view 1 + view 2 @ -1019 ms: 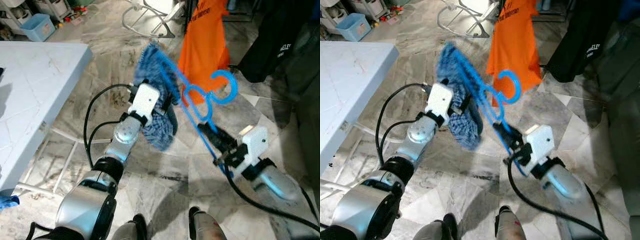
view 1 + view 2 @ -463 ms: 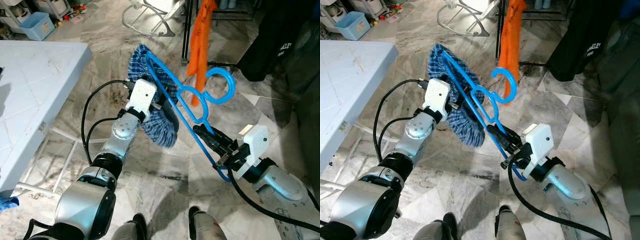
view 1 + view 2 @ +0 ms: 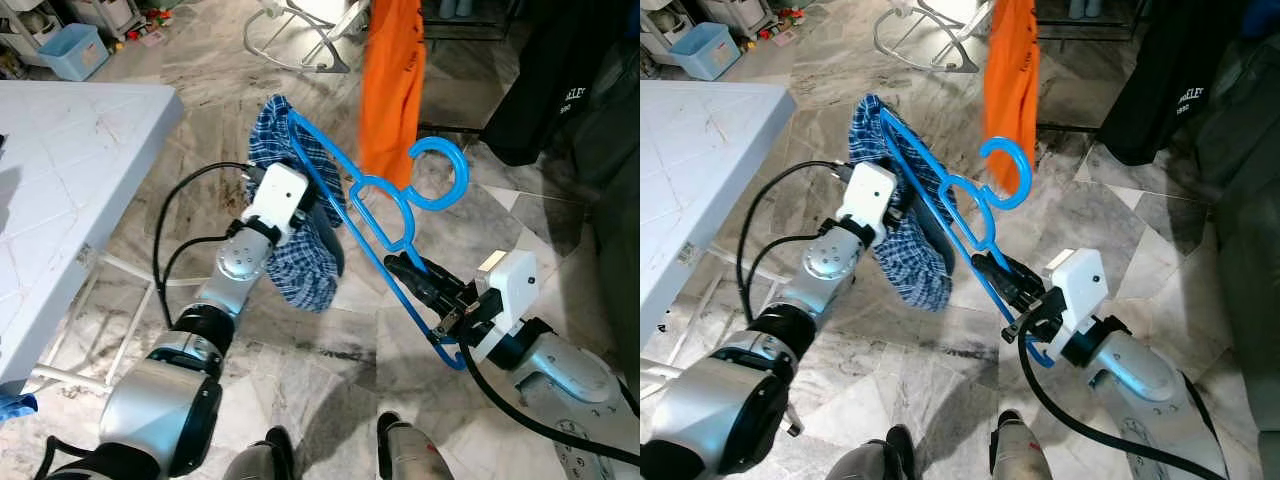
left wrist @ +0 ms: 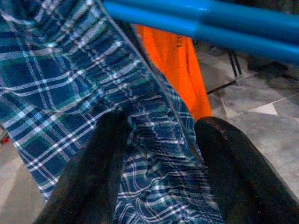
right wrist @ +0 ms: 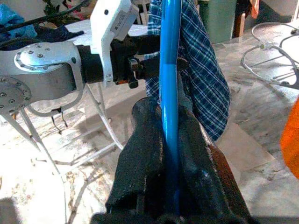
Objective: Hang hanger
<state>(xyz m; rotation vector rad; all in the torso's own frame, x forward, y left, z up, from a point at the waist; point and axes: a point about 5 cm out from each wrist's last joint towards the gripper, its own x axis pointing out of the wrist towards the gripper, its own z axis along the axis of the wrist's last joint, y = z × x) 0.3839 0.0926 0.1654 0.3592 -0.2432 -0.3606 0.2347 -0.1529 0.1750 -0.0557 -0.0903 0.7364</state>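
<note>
Since a second ago, the blue hanger (image 3: pixel 380 215) has tipped so that its hook points more upward and sits beside the orange garment (image 3: pixel 392 85), and the plaid cloth (image 3: pixel 300 270) now hangs lower and slacker than before. My right gripper (image 3: pixel 412 277) holds the hanger by one sloping arm near its lower end; in the right wrist view the two fingers (image 5: pixel 140 154) are pressed against the blue bar from both sides, clamped on it. My left gripper (image 4: pixel 159 144) is raised at the hanger's upper end, where the blue plaid cloth hangs behind the bar. In the left wrist view its fingers (image 4: pixel 100 163) stand apart with plaid fabric lying between them; I cannot tell whether they press on the cloth. The hanger is held in the air above the marble floor (image 3: pixel 330 340), slanting from upper left to lower right between my two arms, its hook free. A dark garment (image 3: pixel 560 80) hangs to the right of the orange one. A white worktop (image 3: pixel 70 170) stands at my left, well apart from the hanger, and a light blue bin (image 3: pixel 75 52) sits on the floor beyond it.
</note>
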